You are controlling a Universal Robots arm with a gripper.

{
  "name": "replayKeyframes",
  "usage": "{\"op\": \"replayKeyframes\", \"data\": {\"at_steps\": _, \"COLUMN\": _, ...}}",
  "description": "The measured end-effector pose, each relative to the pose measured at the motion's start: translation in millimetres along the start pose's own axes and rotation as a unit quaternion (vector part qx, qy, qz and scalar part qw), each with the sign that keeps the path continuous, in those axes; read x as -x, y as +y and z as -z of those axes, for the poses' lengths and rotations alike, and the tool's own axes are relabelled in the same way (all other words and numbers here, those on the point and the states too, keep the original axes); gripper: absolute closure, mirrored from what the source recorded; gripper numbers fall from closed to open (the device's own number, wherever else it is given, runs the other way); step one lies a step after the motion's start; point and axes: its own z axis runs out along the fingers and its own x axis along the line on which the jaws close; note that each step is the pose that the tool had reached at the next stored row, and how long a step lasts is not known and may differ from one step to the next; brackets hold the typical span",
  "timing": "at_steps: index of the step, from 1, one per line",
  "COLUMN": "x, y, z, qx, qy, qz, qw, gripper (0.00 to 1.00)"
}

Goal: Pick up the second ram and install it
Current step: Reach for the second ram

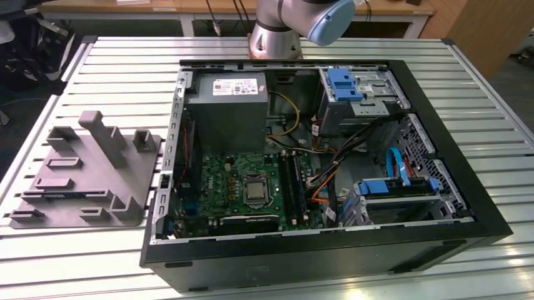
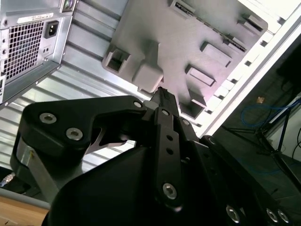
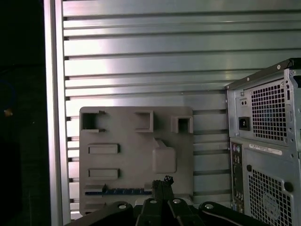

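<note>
The arm point(image 1: 288, 22) rises out of the exterior view's top; in both wrist views the gripper point(image 3: 162, 182) point(image 2: 161, 92) seems closed, its 2 fingers pressed together, holding nothing.

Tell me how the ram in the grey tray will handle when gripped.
The ram looks like a thin, flat board, so it is probably stiff and light, but likely fragile if bent. It seems to sit on edge in a tray slot, so it would probably tip if set down unsupported.
</note>
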Motion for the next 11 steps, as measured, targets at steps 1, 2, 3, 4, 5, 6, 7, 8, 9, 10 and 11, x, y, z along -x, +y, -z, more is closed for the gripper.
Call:
{"op": "replayKeyframes", "data": {"at_steps": 1, "x": -0.9, "y": -1.4, "z": -0.5, "qx": 0.0, "qy": 0.0001, "qz": 0.0, "qw": 1.0, "gripper": 0.9}}
{"op": "replayKeyframes", "data": {"at_steps": 2, "x": -1.7, "y": -2.7, "z": -1.2, "qx": 0.0, "qy": 0.0001, "qz": 0.0, "qw": 1.0, "gripper": 0.9}}
{"op": "replayKeyframes", "data": {"at_steps": 3, "x": -2.5, "y": -4.0, "z": -1.9, "qx": 0.0, "qy": 0.0, "qz": 0.0, "qw": 1.0, "gripper": 0.9}}
{"op": "replayKeyframes", "data": {"at_steps": 4, "x": -3.3, "y": -5.2, "z": -2.5, "qx": 0.0, "qy": 0.0001, "qz": 0.001, "qw": 1.0, "gripper": 0.9}}
{"op": "replayKeyframes", "data": {"at_steps": 5, "x": -4.3, "y": -6.5, "z": -3.2, "qx": 0.0, "qy": 0.0, "qz": 0.001, "qw": 1.0, "gripper": 0.9}}
{"op": "replayKeyframes", "data": {"at_steps": 6, "x": -5.3, "y": -7.6, "z": -3.8, "qx": 0.0, "qy": 0.0, "qz": 0.001, "qw": 1.0, "gripper": 0.9}}
{"op": "replayKeyframes", "data": {"at_steps": 7, "x": -6.4, "y": -8.6, "z": -4.4, "qx": 0.0, "qy": 0.0, "qz": 0.001, "qw": 1.0, "gripper": 0.9}}
{"op": "replayKeyframes", "data": {"at_steps": 8, "x": -7.5, "y": -9.5, "z": -4.9, "qx": 0.0, "qy": 0.0, "qz": 0.001, "qw": 1.0, "gripper": 0.9}}
{"op": "replayKeyframes", "data": {"at_steps": 9, "x": -8.6, "y": -10.5, "z": -5.4, "qx": 0.0, "qy": 0.0001, "qz": 0.001, "qw": 1.0, "gripper": 0.9}}
{"op": "replayKeyframes", "data": {"at_steps": 10, "x": -9.8, "y": -11.5, "z": -5.9, "qx": 0.0, "qy": 0.0001, "qz": 0.001, "qw": 1.0, "gripper": 0.9}}
{"op": "replayKeyframes", "data": {"at_steps": 11, "x": -11.0, "y": -12.5, "z": -6.6, "qx": 0.0, "qy": 0.0001, "qz": 0.002, "qw": 1.0, "gripper": 0.9}}
